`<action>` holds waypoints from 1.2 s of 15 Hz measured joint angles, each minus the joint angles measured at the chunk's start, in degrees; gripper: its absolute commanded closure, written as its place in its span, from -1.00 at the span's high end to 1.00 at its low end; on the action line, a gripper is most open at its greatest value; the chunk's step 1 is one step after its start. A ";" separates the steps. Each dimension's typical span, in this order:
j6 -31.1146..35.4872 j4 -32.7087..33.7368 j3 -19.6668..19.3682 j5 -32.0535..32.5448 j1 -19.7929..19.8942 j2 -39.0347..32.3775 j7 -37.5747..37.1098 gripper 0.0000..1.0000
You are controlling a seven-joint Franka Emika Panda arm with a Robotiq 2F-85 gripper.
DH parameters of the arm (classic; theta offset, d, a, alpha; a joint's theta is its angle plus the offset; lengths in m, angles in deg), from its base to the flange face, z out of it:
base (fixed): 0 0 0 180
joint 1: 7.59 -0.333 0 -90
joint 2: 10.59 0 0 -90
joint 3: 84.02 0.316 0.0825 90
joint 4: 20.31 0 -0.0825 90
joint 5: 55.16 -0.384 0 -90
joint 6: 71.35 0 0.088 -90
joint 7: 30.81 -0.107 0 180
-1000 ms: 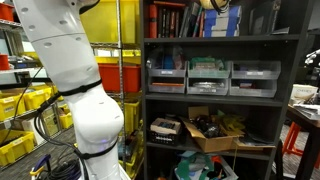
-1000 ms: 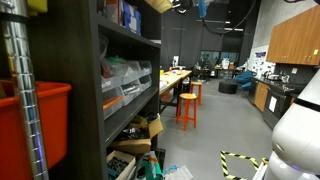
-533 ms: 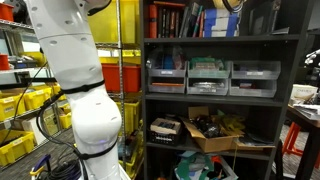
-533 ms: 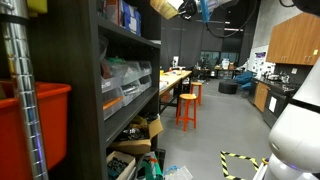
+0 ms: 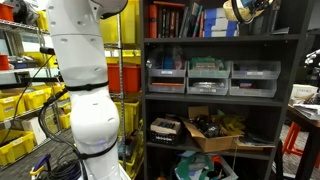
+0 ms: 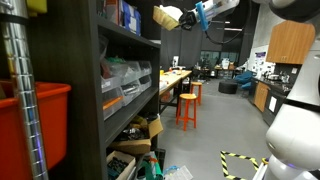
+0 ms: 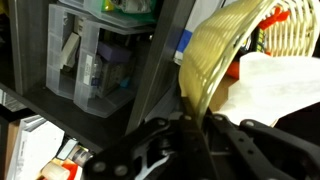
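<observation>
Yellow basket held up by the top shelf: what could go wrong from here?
1. The gripper pinches the yellow basket only by its rim, so it might slip and fall from high up.
2. It hangs close to the dark shelf unit; a swing could knock it against the shelf edge.

Black shelving (image 5: 220, 40) carries six clear bins (image 5: 209, 77); cardboard box (image 5: 216, 134) below.

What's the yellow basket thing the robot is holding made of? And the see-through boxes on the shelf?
The basket looks like pale woven straw or ribbed plastic, matte; thin slats show, but blur leaves it open. The boxes look like clear plastic: contents show through.
</observation>
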State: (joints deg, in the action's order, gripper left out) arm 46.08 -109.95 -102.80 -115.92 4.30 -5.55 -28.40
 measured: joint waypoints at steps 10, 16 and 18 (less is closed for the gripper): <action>-0.77 -4.48 -0.58 0.09 4.02 -4.77 -0.43 -0.96; 1.00 -9.45 1.94 2.70 3.62 -6.22 -0.59 -0.96; 1.84 -10.58 2.42 3.01 3.62 -6.63 -0.81 -0.96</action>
State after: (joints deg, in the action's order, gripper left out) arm 47.93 -120.52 -100.39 -112.91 7.91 -12.17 -29.22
